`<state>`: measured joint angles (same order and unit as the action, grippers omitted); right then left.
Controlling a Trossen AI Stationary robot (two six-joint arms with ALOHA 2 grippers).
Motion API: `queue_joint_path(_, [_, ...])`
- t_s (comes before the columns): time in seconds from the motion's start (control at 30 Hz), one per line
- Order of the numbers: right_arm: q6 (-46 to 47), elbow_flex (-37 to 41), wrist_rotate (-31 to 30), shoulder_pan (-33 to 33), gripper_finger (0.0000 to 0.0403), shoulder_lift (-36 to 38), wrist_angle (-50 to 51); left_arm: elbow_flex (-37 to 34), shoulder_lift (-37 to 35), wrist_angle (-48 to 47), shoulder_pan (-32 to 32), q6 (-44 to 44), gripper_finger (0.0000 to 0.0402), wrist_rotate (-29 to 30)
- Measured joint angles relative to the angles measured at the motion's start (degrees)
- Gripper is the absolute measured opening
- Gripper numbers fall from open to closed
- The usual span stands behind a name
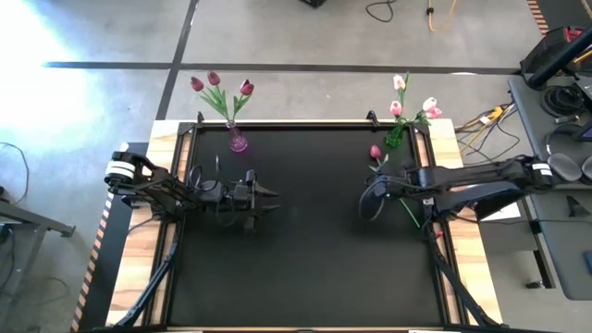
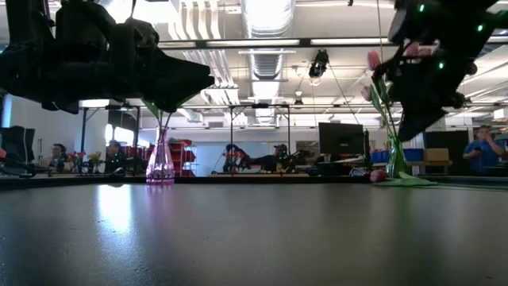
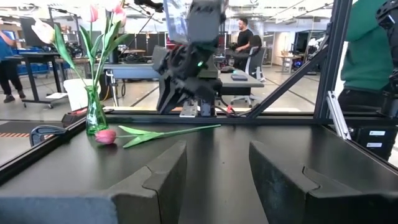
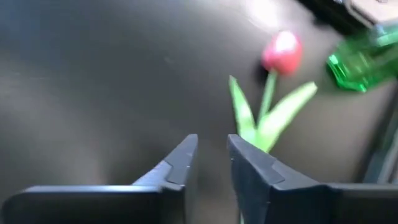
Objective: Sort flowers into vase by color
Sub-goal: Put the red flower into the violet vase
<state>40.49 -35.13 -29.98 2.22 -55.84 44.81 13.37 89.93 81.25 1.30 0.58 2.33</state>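
A purple vase (image 1: 238, 141) (image 2: 160, 163) at the table's far left holds three dark magenta tulips (image 1: 222, 88). A green vase (image 1: 396, 137) (image 3: 96, 115) at the far right holds pale pink and white tulips (image 1: 412, 106). One magenta tulip (image 1: 376, 152) (image 3: 106, 135) (image 4: 282, 53) lies flat on the black mat near the green vase, its stem running toward the near right under the right arm. My right gripper (image 1: 363, 199) (image 4: 211, 155) hovers above its leaves, open by a narrow gap. My left gripper (image 1: 273, 196) (image 3: 217, 168) hangs open, raised over the mat's left half.
Black frame rails (image 1: 180, 185) run along both sides of the mat (image 1: 305, 259), and a clamp (image 3: 43, 132) sits at the edge near the green vase. People (image 3: 367, 50) stand and sit in the room beyond the table. The mat's middle and near half hold nothing.
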Motion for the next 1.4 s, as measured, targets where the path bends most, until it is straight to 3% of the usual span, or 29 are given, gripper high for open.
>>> queue_joint_path(0.3, [3.2, 5.8, 4.7, 9.6, 0.0146, -3.4, -2.1, 0.0, 0.0, 0.0, 0.0, 0.0, 0.0159, 0.0])
queue_joint_path(0.63, [2.3, 8.3, 8.0, 15.6, 0.0148, -8.2, -7.1, 0.0, 0.0, 0.1, 0.0, 0.2, 0.0159, 0.0])
queue_joint_path(0.93, [1.4, 8.1, 12.3, 19.7, 0.0123, -13.0, -10.0, 0.0, 0.0, 0.1, 0.0, 0.6, 0.0159, 0.0])
queue_joint_path(1.1, [-0.7, 8.2, 14.0, 20.2, 0.0064, -12.4, -11.1, 0.0, 0.0, 0.1, 0.0, 0.6, 0.0159, 0.0])
queue_joint_path(1.2, [-1.2, 8.0, 13.9, 18.6, 0.002, -10.1, -11.3, -0.3, 0.0, 0.2, 0.0, 0.3, 0.0159, 0.0])
queue_joint_path(1.4, [-2.8, 6.9, 12.3, 10.1, 0.0014, -3.9, -18.7, -2.9, -1.1, 1.3, 0.0, 0.2, 0.0146, 0.0])
